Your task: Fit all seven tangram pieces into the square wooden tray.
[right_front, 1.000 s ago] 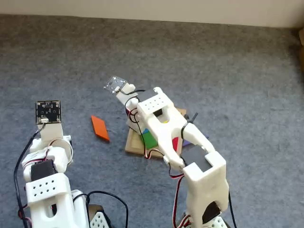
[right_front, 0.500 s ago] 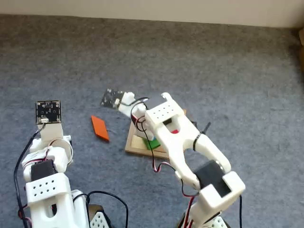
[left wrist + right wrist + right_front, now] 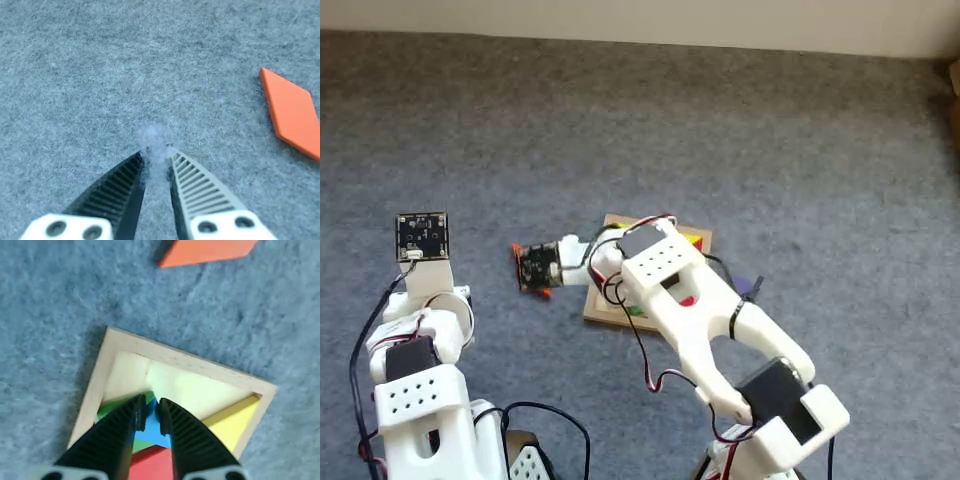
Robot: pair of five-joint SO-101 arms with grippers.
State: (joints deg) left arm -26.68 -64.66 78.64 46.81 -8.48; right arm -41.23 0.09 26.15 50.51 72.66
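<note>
Orange parallelogram (image 3: 292,112) lies flat on the grey-carpeted bench, outside the wooden tray (image 3: 190,362), just beside it on the side facing the bench's left edge. Not touching the rim.

Tray sits near the middle of the bench. Contents visible in the right wrist view: green (image 3: 112,407), blue (image 3: 150,432), red (image 3: 155,460) and yellow (image 3: 232,417) pieces, packed together on the side away from the orange piece. The part of the tray nearest the orange piece is pale (image 3: 170,385); it reads as bare floor, though a faint seam crosses it, so I cannot rule out a pale piece.

Right pincer (image 3: 151,402): narrow gap, nothing between the tips, poised over the green/blue pieces.
Left pincer (image 3: 156,155): narrow gap, empty, low over bare carpet, well apart from the tray.

Purple scrap (image 3: 745,285) shows past the tray's far side by the right arm; cannot tell how it lies.

Judgement: four pieces seated, orange certainly outstanding, others uncertain. Task past halfway, not finished.
</note>
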